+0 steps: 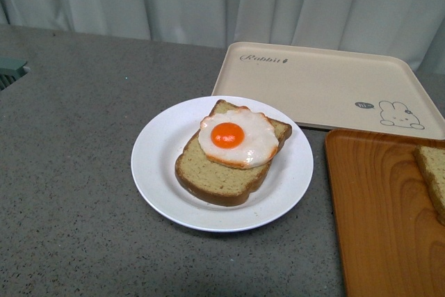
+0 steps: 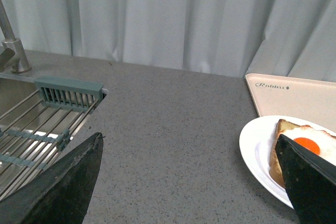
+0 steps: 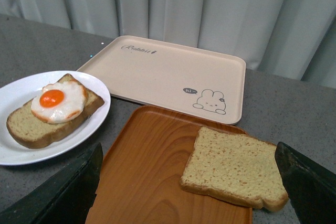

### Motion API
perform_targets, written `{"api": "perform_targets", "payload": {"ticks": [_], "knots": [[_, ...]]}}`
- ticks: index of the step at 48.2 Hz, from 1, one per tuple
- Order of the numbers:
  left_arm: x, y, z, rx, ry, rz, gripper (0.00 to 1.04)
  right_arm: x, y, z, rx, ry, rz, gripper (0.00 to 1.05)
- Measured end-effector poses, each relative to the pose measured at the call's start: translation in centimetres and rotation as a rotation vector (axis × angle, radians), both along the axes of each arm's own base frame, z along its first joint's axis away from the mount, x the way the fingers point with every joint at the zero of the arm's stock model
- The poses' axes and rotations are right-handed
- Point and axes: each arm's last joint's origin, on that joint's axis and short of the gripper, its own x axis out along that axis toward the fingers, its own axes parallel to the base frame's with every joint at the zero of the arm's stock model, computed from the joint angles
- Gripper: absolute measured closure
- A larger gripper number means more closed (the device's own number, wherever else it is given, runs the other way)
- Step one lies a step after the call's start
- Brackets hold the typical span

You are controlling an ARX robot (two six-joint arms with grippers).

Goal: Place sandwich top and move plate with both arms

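The round white plate (image 1: 156, 165) sits mid-counter and carries a bread slice with a fried egg (image 1: 236, 137). The sandwich top (image 3: 233, 166), a plain speckled slice, lies flat on the orange wood-grain tray (image 3: 147, 171); in the front view only its edge (image 1: 434, 179) shows at the right border. My right gripper (image 3: 189, 190) is open, its jaws standing wide, high above the tray. My left gripper (image 2: 191, 182) is open over bare counter to the left of the plate (image 2: 257, 148). Neither arm shows in the front view.
A beige rabbit tray (image 1: 327, 85) lies behind the plate and the orange tray (image 1: 382, 220). A sink with a grey-green rack (image 2: 68, 93) and a faucet (image 2: 13, 51) is at the far left. A pale curtain hangs behind the speckled grey counter (image 1: 76, 172).
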Motion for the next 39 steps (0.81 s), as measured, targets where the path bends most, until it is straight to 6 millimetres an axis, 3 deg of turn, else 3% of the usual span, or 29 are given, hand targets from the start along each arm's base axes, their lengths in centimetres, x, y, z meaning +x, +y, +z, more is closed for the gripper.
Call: {"api": "perform_targets", "payload": {"ticks": [9, 13, 16, 19, 23, 30, 39], "knots": [[0.0, 0.0, 0.0, 0.000, 0.000, 0.001, 0.06, 3.7, -5.3, 5.3, 0.233, 0.012, -0.235, 0.09], [0.0, 0.0, 0.0, 0.000, 0.000, 0.000, 0.06, 6.2, -7.6, 5.8, 0.400, 0.115, -0.321, 0.09], [0.0, 0.0, 0.0, 0.000, 0.000, 0.000, 0.06, 8.1, -9.0, 4.9, 0.561, 0.237, -0.370, 0.09], [0.0, 0.0, 0.0, 0.000, 0.000, 0.000, 0.06, 10.3, -10.4, 2.7, 0.704, 0.363, -0.466, 0.09], [0.0, 0.0, 0.0, 0.001, 0.000, 0.000, 0.06, 11.6, -11.1, 1.1, 0.785, 0.439, -0.523, 0.09], [0.0, 0.0, 0.0, 0.001, 0.000, 0.000, 0.06, 13.0, -11.9, -0.9, 0.840, 0.508, -0.591, 0.09], [0.0, 0.0, 0.0, 0.001, 0.000, 0.000, 0.06, 13.4, -12.2, -2.5, 0.831, 0.561, -0.653, 0.09]]}}
